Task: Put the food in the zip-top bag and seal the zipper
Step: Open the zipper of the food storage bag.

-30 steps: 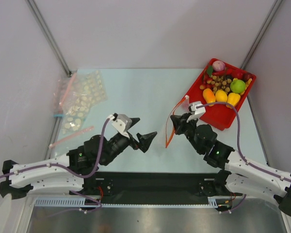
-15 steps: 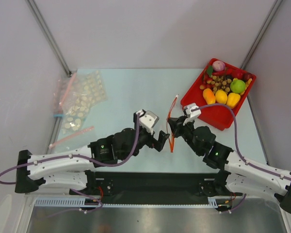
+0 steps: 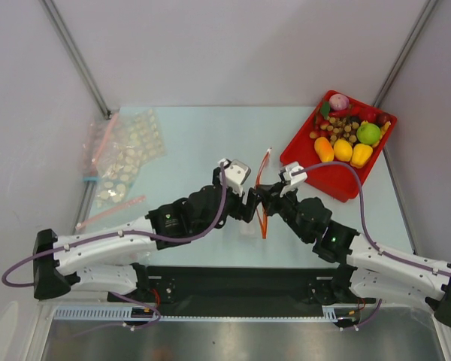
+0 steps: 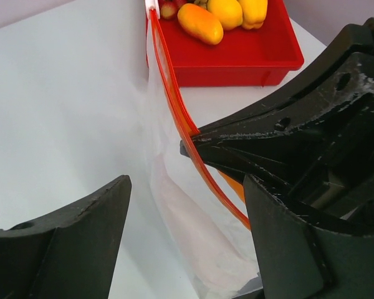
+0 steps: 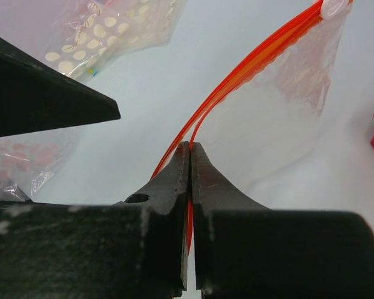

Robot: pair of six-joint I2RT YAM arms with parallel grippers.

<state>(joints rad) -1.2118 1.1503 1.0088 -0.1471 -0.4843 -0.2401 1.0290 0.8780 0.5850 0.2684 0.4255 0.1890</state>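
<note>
While clamping zipper (image 5: pixel 237 81) in fully closed right gripper (image 3: pixel 264 197): left gripper (image 3: pixel 248 210) now in close, wide open, empty, straddling zip-top bag (image 4: pixel 168 187).
Looks set for pulling the mouth open; holds bag upright over tabletop (image 3: pixel 188 135) middle, food (image 3: pixel 343 149) unloaded in red tray (image 3: pixel 344 188) beside, dotted bags (image 3: pixel 124 154) far left, plain grey walls.

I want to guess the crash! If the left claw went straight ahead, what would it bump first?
Most likely the clear bag, hanging right ahead of the open left gripper; the right gripper pinches its orange strip. Depth is unclear.
</note>
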